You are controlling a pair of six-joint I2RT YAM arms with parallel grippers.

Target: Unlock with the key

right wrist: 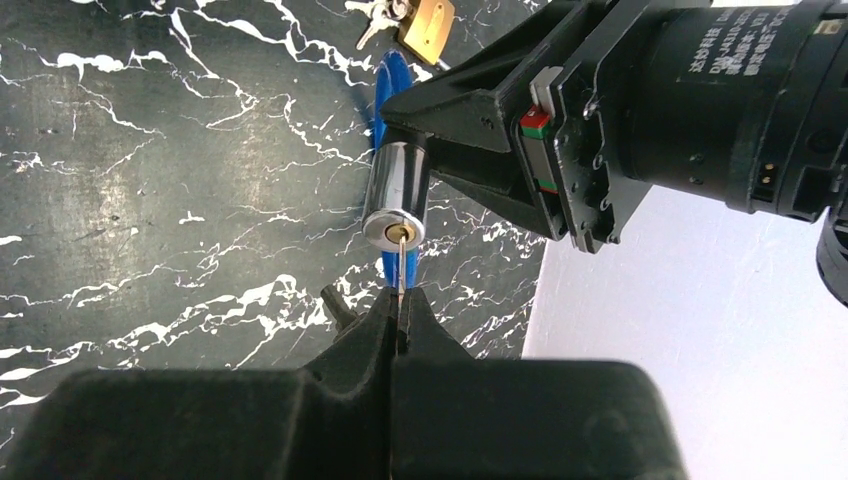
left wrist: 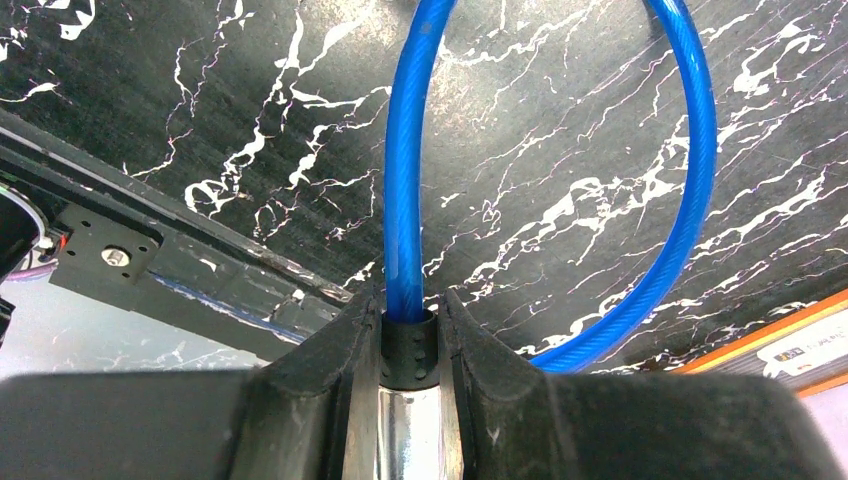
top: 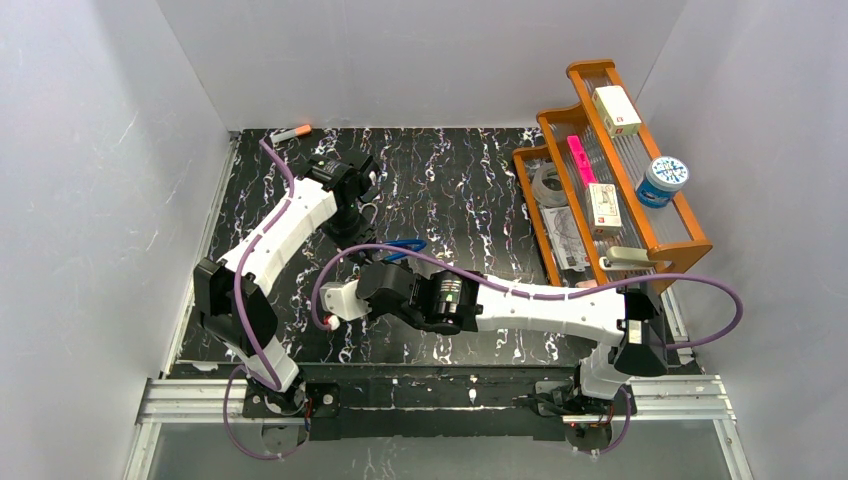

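The lock is a chrome cylinder (right wrist: 395, 195) with a black collar (left wrist: 410, 345), from which a blue cable (left wrist: 400, 150) loops out over the black marble table. My left gripper (left wrist: 410, 300) is shut on that cylinder and holds it well above the table. In the right wrist view its black fingers (right wrist: 470, 110) clamp the cylinder from the upper right. My right gripper (right wrist: 400, 298) is shut on the key (right wrist: 401, 262), whose thin blade reaches up to the keyhole in the cylinder's end face. From above, a bit of the blue cable (top: 405, 245) shows between the two wrists.
A brass padlock (right wrist: 428, 25) with small keys lies on the table beyond the cylinder. A wooden rack (top: 690, 245) with boxes, tape and a blue-lidded jar stands at the right. An orange-tipped marker (top: 292, 132) lies at the back left corner. White walls surround the table.
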